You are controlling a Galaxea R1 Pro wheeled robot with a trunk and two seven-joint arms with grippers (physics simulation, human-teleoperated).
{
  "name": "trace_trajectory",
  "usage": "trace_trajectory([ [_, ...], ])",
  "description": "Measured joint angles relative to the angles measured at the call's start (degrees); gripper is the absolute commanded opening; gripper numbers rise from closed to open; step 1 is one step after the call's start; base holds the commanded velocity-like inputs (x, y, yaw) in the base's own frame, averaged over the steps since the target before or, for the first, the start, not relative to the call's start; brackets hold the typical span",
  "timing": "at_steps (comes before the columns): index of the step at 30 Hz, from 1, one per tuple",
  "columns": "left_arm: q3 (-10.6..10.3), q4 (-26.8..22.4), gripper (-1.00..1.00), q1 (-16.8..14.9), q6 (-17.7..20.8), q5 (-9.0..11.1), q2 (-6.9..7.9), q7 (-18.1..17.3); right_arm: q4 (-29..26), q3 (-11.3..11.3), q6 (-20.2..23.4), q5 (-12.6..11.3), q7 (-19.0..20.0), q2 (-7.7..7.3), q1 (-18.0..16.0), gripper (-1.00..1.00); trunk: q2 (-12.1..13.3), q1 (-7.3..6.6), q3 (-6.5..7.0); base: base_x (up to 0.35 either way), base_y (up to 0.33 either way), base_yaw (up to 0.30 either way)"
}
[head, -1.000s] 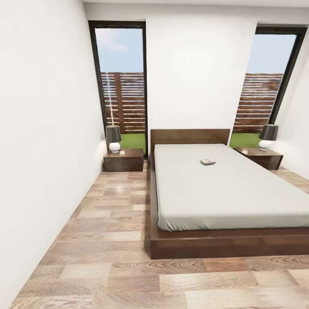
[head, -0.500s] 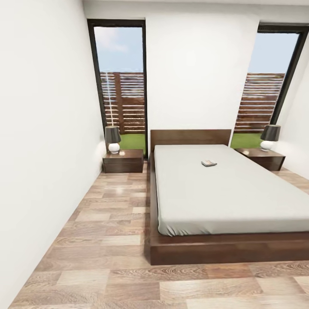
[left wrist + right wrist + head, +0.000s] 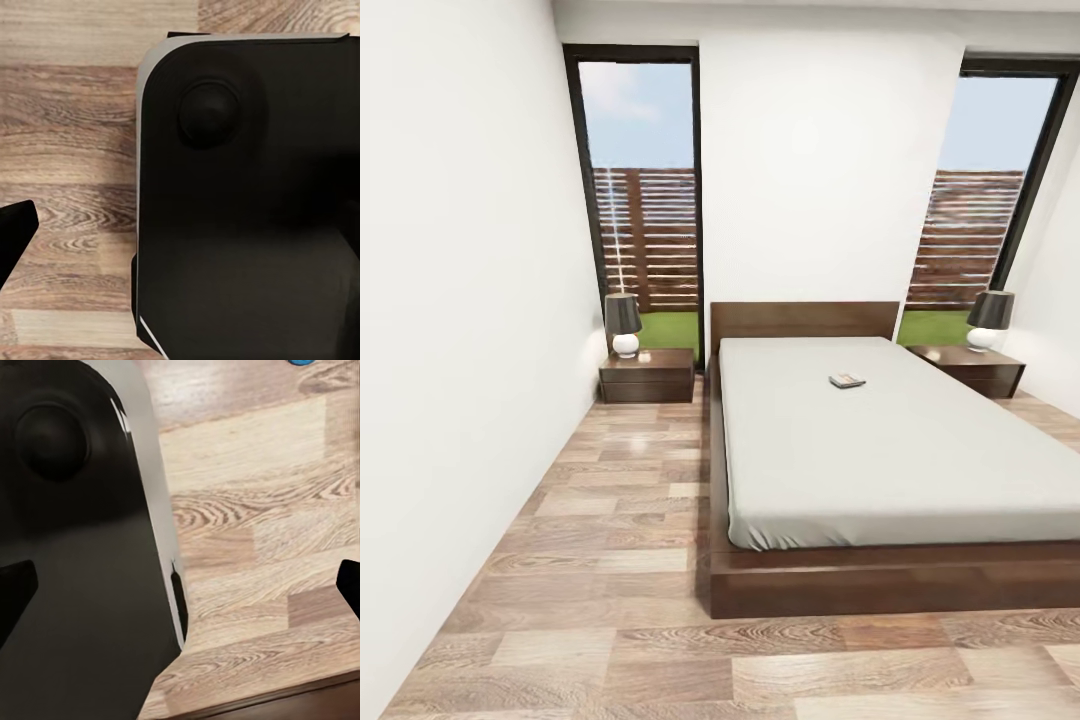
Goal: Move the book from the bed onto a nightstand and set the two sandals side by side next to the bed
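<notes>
The bed (image 3: 880, 450), with its dark brown frame and off-white mattress, fills the right half of the head view. The small book (image 3: 847, 380) lies on the mattress toward the headboard. One dark nightstand (image 3: 647, 375) stands left of the bed and another nightstand (image 3: 972, 368) right of it. A sliver of a bright blue sandal (image 3: 303, 362) shows at the edge of the right wrist view, on the floor. My left gripper (image 3: 180, 232) and right gripper (image 3: 180, 585) hang open over the plank floor beside my black base, holding nothing.
A lamp (image 3: 624, 324) stands on the left nightstand and a lamp (image 3: 988, 318) on the right one. Tall windows flank the headboard. A white wall (image 3: 450, 350) runs along the left, with a strip of wood floor (image 3: 620, 520) between it and the bed.
The whole head view shifted slightly between one second ago and half a second ago, so the camera moved. Since then it is still; book and furniture have not moved.
</notes>
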Motion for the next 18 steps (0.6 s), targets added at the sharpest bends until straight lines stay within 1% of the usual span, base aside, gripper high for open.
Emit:
trace_trajectory([
  [4, 0.00, -0.01, 1.00, 0.01, 0.01, 0.01, 0.00, 0.04, -0.41, -0.90, 0.05, 0.01, -0.04, -0.41, 0.02, 1.00, 0.00, 0.00, 0.00, 0.002, 0.000, 0.000],
  [12, 0.00, -0.01, 1.00, 0.01, -0.02, 0.01, -0.01, 0.10, -0.90, -1.56, 0.09, 0.02, -0.09, -1.05, -0.01, 1.00, 0.00, 0.00, 0.00, 0.001, 0.000, 0.000],
  [18, 0.00, -0.06, 1.00, -0.06, -0.01, 0.01, -0.06, 0.14, -1.22, -2.37, 0.17, 0.00, -0.10, -1.97, -0.08, 1.00, 0.00, 0.00, 0.00, 0.000, 0.000, 0.000],
])
